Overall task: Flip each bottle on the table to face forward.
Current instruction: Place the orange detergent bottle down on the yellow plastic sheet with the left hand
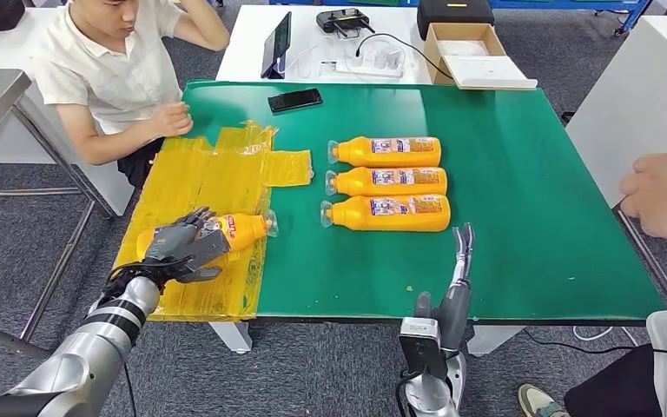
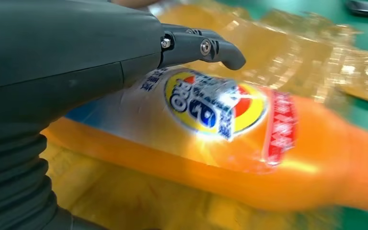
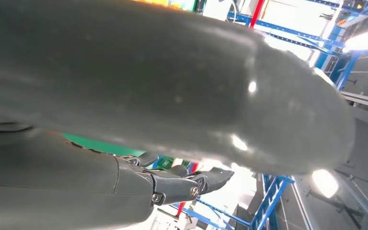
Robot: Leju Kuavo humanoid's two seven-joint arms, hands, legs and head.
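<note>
Left hand (image 1: 182, 248) is open over the orange bottle (image 1: 226, 233) lying on the yellow plastic sheet (image 1: 217, 182), at the robot-side left corner of the green table (image 1: 521, 174). Fingers are draping over the bottle's body, cap pointing toward the table centre. In the left wrist view the colourful label (image 2: 215, 108) is facing up and the fingers (image 2: 206, 48) are sitting over the bottle's upper side, thumb side hidden.

My read: hand open, not grasping the bottle. To do it well: be taking the grip on the body not the neck, rolling about the long axis, watching for the sheet bunching underneath.

Three more bottles (image 1: 386, 182) are lying side by side near the table centre, just right of the sheet's flap.

Right hand (image 1: 460, 261) is idling at the table's near edge, fingers extended upward, holding nothing.
</note>
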